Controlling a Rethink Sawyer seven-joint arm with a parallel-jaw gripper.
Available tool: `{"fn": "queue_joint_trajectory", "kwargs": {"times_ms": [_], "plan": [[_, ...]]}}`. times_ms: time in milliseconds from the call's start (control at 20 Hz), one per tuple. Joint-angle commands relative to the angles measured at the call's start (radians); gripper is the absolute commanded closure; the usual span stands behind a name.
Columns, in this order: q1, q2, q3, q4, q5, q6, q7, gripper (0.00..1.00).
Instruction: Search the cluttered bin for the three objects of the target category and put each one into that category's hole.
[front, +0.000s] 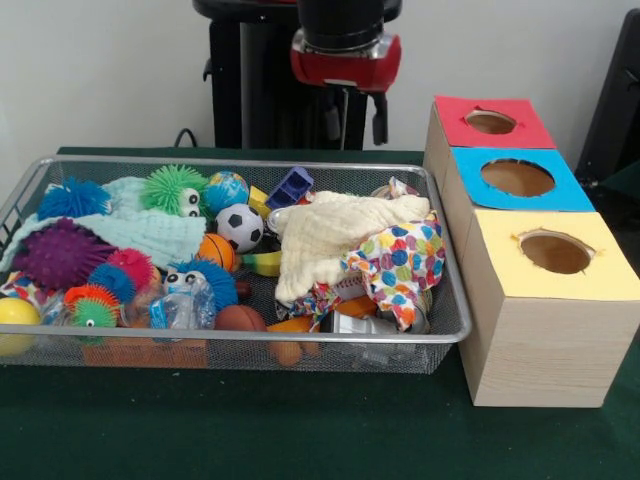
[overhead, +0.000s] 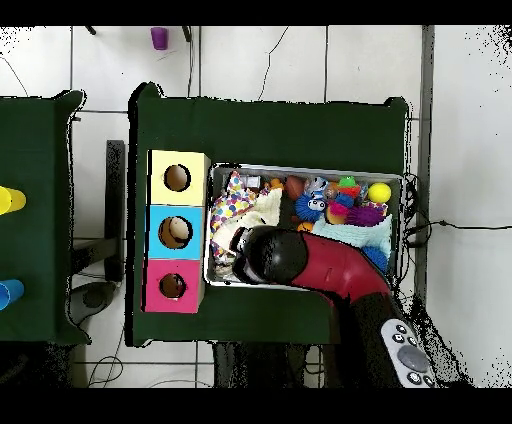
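Silver wire-mesh bin holds spiky balls; end effector above, fingers apart.

We're seeing soft, even room light in both views. The wide silver wire-mesh bin casts only a faint shadow on the dark green table cloth. The pale wooden boxes look softly lit, without glare. Overhead, white floor tiles read bright, almost washed out.

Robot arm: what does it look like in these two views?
The arm has a glossy red shell with a rounded black end. A grey panel with round buttons sits near its base. In the front view, a red collar sits above the dark end effector.
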Motion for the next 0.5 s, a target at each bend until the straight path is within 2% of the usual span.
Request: {"fn": "queue_joint_trajectory", "kwargs": {"times_ms": [50,500], "plan": [[-0.057,-0.03,-0.02,0.025,-0.08,0.058,-0.031,0.0],[-0.138,0.019,-0.022,-0.033,-0.208,0.039,-0.109,0.0]]}}
